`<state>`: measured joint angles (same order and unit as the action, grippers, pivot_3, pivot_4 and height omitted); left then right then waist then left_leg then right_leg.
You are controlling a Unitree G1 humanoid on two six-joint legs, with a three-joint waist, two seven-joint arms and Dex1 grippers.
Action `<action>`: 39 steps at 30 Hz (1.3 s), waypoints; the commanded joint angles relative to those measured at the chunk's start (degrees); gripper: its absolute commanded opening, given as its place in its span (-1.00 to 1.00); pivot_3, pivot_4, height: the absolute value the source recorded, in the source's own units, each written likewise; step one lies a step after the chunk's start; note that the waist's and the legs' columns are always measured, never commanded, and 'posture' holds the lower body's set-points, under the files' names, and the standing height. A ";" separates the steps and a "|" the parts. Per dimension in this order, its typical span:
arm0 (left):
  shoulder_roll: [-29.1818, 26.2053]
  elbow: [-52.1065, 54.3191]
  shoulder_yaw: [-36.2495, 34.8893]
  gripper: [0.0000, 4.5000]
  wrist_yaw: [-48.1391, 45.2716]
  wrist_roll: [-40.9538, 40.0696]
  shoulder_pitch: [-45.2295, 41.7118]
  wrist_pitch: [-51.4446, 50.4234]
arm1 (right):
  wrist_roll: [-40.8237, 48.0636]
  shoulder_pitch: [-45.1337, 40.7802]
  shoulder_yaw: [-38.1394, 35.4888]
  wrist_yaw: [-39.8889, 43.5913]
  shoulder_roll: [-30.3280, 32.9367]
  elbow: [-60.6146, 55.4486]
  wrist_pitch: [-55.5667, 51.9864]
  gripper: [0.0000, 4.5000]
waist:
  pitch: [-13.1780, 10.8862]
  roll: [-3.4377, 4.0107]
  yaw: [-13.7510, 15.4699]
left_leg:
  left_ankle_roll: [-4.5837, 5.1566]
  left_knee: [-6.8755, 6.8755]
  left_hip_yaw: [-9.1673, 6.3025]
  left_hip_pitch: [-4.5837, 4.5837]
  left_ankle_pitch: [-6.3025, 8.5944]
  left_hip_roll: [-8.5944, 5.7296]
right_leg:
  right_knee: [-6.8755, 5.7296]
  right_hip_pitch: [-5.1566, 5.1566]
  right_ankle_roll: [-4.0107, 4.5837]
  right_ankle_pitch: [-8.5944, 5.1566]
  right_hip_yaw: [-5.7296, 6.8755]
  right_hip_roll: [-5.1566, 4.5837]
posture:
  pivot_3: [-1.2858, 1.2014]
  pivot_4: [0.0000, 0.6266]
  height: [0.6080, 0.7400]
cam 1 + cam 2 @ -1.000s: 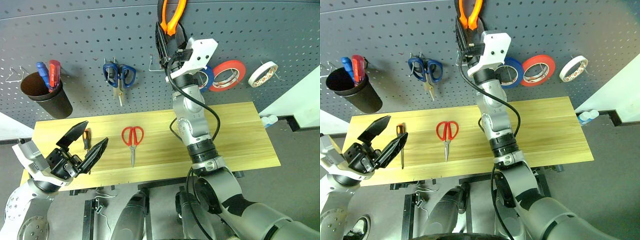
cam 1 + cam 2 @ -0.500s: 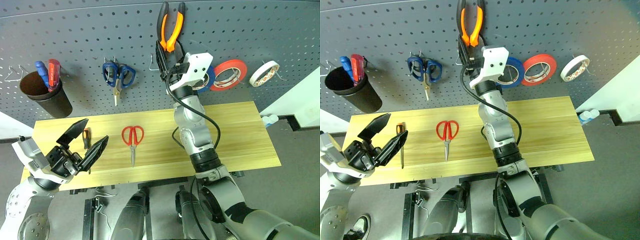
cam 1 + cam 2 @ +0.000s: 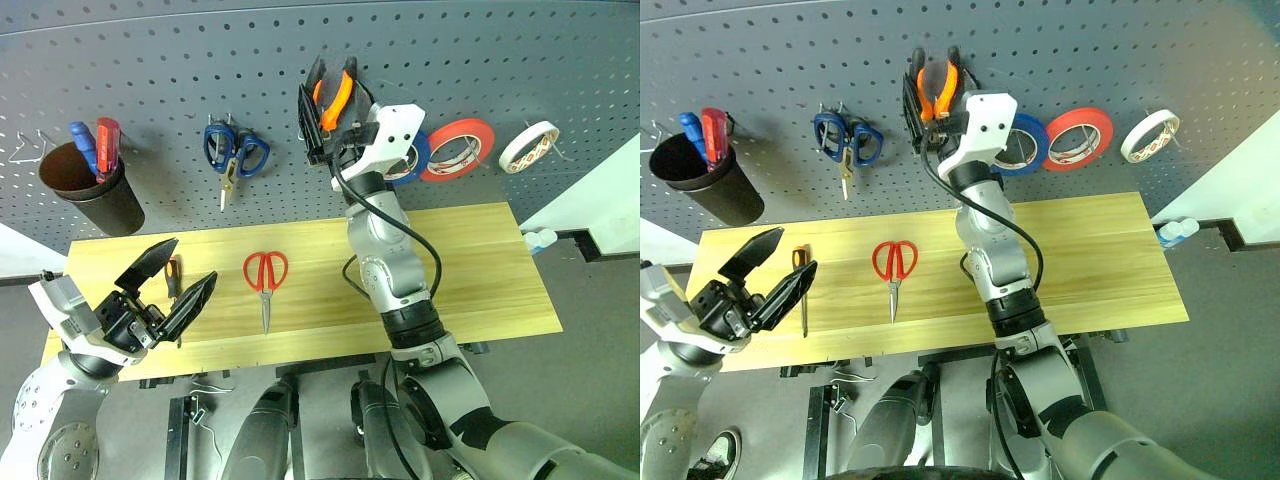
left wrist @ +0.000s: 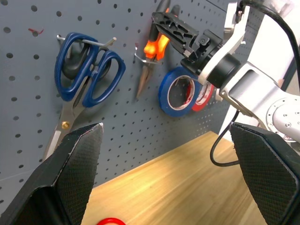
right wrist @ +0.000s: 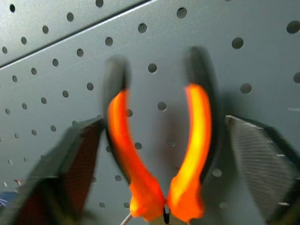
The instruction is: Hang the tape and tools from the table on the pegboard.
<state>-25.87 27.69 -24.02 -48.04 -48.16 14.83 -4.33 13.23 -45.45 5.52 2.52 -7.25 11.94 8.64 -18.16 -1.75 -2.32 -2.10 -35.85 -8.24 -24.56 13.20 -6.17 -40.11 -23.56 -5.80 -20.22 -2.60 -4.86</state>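
Observation:
The orange-and-black pliers (image 3: 335, 95) hang nose down on the dark grey pegboard (image 3: 150, 60), by a metal hook. My right gripper (image 3: 328, 90) is raised to them and open, a finger (image 5: 258, 159) on each side of the handles (image 5: 199, 122) with a gap. The red-handled scissors (image 3: 265, 275) lie on the light wooden table (image 3: 470, 260). The slim screwdriver (image 3: 173, 275) lies further left. My left gripper (image 3: 165, 300) hovers open and empty just in front of the screwdriver. The whitish tape (image 3: 527, 147) hangs at the board's right.
Blue scissors (image 3: 237, 150) hang left of the pliers. A blue tape roll (image 3: 412, 160) and a red roll (image 3: 455, 150) hang to their right. A black cup (image 3: 90, 190) with a blue and a red screwdriver hangs at the far left.
My right gripper has opened. The pliers' handles have dropped from beyond its fingertips to between its fingers. The blue scissors swing a little. The left arm has kept still.

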 commanded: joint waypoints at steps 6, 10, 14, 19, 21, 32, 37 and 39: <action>-0.24 0.33 -0.52 1.00 -0.96 -0.12 0.03 0.44 | 0.35 1.14 1.24 0.11 -4.06 -3.41 0.11 0.99 | 0.00 0.00 -0.01 | 0.00 0.01 0.00 0.00 0.00 0.00 | 0.01 0.00 0.00 0.00 0.00 0.00 | 0.15 0.12 0.68; -0.12 -0.05 0.23 1.00 -1.62 0.15 -0.25 0.56 | 0.49 1.65 1.31 0.54 -3.05 -4.48 -0.71 0.99 | 0.00 0.00 0.03 | -0.01 0.01 0.00 0.00 -0.01 0.00 | 0.01 0.00 0.00 0.00 0.00 0.00 | 0.14 0.08 0.68; 0.30 -0.62 0.86 1.00 -2.23 0.69 -0.49 0.94 | 0.66 3.43 1.74 1.58 -1.66 -7.39 -2.52 0.99 | 0.01 -0.01 0.03 | -0.03 0.02 0.00 0.00 -0.02 0.00 | 0.02 0.00 0.00 0.00 0.00 0.00 | 0.14 0.04 0.68; 0.66 -1.15 1.08 1.00 -2.85 1.15 -0.85 1.22 | 0.84 7.32 1.69 3.20 0.29 -13.79 -6.48 0.99 | 0.01 -0.02 0.02 | -0.08 0.04 0.00 0.00 -0.05 0.00 | 0.05 0.00 0.00 0.00 0.00 0.00 | 0.13 0.01 0.68; 0.71 -1.40 1.04 1.00 -3.06 1.28 -1.04 1.33 | 0.71 8.73 1.62 3.74 0.82 -16.06 -8.02 0.99 | 0.02 -0.02 0.04 | -0.08 0.05 0.00 0.00 -0.04 0.00 | 0.05 0.00 0.00 0.00 0.00 0.00 | 0.13 0.00 0.68; 0.61 -3.23 1.68 1.00 -3.72 1.90 -3.71 1.25 | 0.06 13.91 0.42 3.87 3.44 -24.33 -14.27 0.99 | 0.04 -0.05 0.04 | -0.17 0.08 -0.01 0.01 -0.10 0.00 | 0.07 0.00 -0.01 0.00 0.01 0.00 | 0.12 -0.04 0.68; 0.50 -4.16 2.16 1.00 -4.23 2.04 -4.79 1.19 | 0.00 15.64 0.06 4.20 4.50 -26.56 -15.56 0.99 | 0.05 -0.06 0.05 | -0.19 0.11 0.00 0.01 -0.11 0.00 | 0.08 -0.01 -0.01 0.00 0.01 0.00 | 0.12 -0.05 0.68; 0.45 -4.40 2.17 1.00 -4.37 2.06 -5.07 1.21 | 0.68 17.35 -0.04 5.08 5.58 -29.02 -16.95 0.99 | 0.05 -0.06 0.13 | -0.20 0.11 -0.01 0.00 -0.11 0.00 | 0.10 0.00 -0.01 0.00 0.01 0.00 | 0.12 -0.05 0.68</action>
<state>-25.24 22.50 -21.35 -52.10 -46.19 9.45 -4.09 13.24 -28.83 5.57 6.73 -2.07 -12.44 -7.82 -18.11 -1.81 -2.19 -2.30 -35.73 -8.25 -24.56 13.09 -6.18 -40.01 -23.56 -5.81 -20.22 -2.59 -4.86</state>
